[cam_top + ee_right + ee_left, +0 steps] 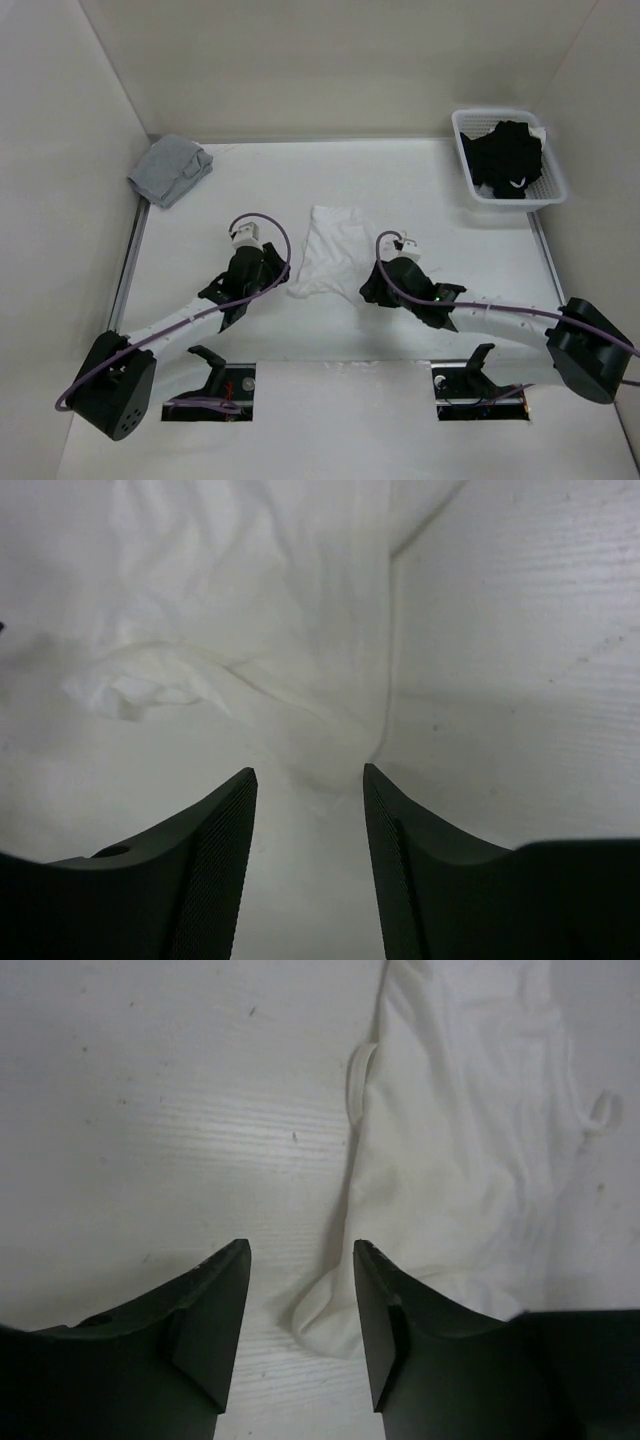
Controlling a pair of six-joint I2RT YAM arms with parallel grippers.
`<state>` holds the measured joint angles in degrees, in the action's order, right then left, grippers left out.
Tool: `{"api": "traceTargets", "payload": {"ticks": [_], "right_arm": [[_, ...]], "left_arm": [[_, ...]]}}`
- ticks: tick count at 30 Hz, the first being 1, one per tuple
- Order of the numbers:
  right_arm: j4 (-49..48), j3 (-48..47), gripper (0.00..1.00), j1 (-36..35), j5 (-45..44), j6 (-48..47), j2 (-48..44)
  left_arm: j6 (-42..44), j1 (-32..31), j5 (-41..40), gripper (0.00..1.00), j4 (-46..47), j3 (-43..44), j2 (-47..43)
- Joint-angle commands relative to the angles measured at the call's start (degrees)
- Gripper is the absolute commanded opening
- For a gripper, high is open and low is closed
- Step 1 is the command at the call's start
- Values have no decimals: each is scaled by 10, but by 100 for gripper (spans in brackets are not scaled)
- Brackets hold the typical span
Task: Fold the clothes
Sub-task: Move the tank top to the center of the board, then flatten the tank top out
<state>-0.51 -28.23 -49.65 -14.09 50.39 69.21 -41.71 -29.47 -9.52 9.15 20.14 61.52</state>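
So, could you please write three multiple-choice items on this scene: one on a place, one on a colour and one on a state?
1. Where does the grey cloth bundle lie?
A) the table's far-left corner
B) between the two arms
C) under the right arm

2. What colour are the garments in the basket?
A) red
B) black
C) blue

3. How do the left pincer and right pincer stand at the white camisole?
A) both shut on it
B) left shut, right open
C) both open

Answers:
1 A: the top view shows it by the far-left walls.
2 B: a black pile fills the basket.
3 C: each wrist view shows a clear gap between the fingers.
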Motion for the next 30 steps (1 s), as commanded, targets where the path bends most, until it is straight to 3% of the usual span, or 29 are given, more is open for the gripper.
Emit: {"api": "traceTargets", "payload": {"ticks": [1,4,9,11,15,17,24,29,30], "right_arm": [[79,-33,53,-29,-60,33,29],[62,-37,49,-37,-57,37,57],[42,-48,33,-43,-45,41,83],[33,-47,32,-44,-38,45,87],[12,-29,9,-44,-31,49,80],[17,-9,3,-42,-41,50,38],[147,62,2,-44,-33,105,-142],[170,69,6,-50,-23,103,-170],[171,65,16,-49,-23,94,-167]], "left_arm": [[37,-45,-76,48,-80,30,13],[34,-62,-74,49,-58,34,47],[41,-56,-78,50,7,64,108],[43,-51,-70,51,15,85,142],[37,-48,-43,52,29,82,158],[37,-46,-40,53,39,79,148],[63,-67,-76,53,41,172,163],[162,-107,-106,54,26,392,315],[183,-108,-97,55,-8,475,379]]}}
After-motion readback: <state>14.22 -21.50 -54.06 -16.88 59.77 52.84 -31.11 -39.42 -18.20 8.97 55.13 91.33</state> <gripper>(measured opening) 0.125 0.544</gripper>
